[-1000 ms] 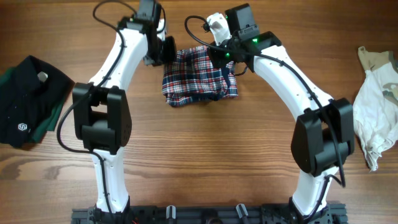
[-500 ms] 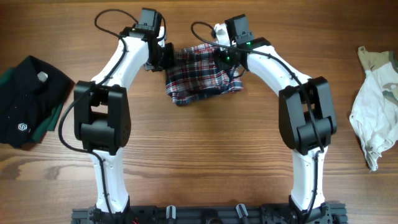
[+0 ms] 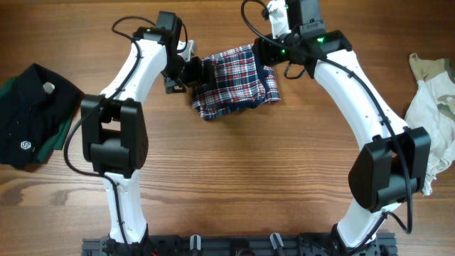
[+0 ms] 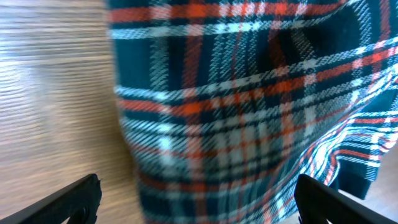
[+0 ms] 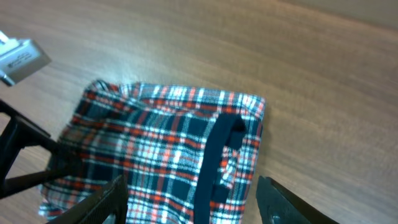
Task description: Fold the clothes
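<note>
Overhead view: left gripper (image 3: 192, 71) wide open and right gripper (image 3: 270, 58) part open, empty, flanking the part-folded plaid garment (image 3: 234, 82); next, likely grasp an edge.

The plaid garment (image 3: 234, 82) (image 4: 249, 112) (image 5: 161, 155), checked in navy, red and white, lies flat near the far edge of the worktop (image 3: 227, 171), about midway along it. It is folded into a rumpled, roughly rectangular bundle with uneven edges, and a dark navy band (image 5: 214, 155) runs across its top layer. A black garment (image 3: 32, 117) with green trim and a small white logo lies crumpled at the left edge. A pale garment (image 3: 430, 121), white and beige, lies heaped at the right edge.
</note>
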You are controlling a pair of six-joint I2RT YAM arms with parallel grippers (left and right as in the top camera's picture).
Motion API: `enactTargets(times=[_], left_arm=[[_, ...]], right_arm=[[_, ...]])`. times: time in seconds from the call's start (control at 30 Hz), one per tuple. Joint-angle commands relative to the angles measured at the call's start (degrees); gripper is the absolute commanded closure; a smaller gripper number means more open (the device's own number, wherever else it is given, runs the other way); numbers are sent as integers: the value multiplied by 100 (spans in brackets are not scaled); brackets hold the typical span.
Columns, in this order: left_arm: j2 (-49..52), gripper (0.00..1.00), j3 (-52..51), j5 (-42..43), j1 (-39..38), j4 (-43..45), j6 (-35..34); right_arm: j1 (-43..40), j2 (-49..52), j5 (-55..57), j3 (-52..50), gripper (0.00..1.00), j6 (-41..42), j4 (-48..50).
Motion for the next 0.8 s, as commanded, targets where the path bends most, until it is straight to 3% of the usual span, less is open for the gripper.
enactTargets(times=[0.0,0.33,0.53,0.6,0.63,0.67,0.77], left_arm=[[197,0,42,527,-28,234,118],[824,0,42,656,-212,476,111],[824,0,42,651,-354,601,-37],[824,39,42,651,-404,667,-37],[824,81,42,651,-402,688,-37],[824,93,42,651,-402,686,-35],[822,96,44,651,-402,695,-28]], right_arm=[[20,356,-26,-431,36,0,127],[20,1786,-400,-640,38,-22,505],[24,1832,-422,-643,39,-52,470],[24,1832,-483,-643,40,-133,466],[24,1832,-483,-643,41,-129,463],[24,1832,-481,-643,41,-131,461],[24,1832,-483,-643,41,-151,466]])
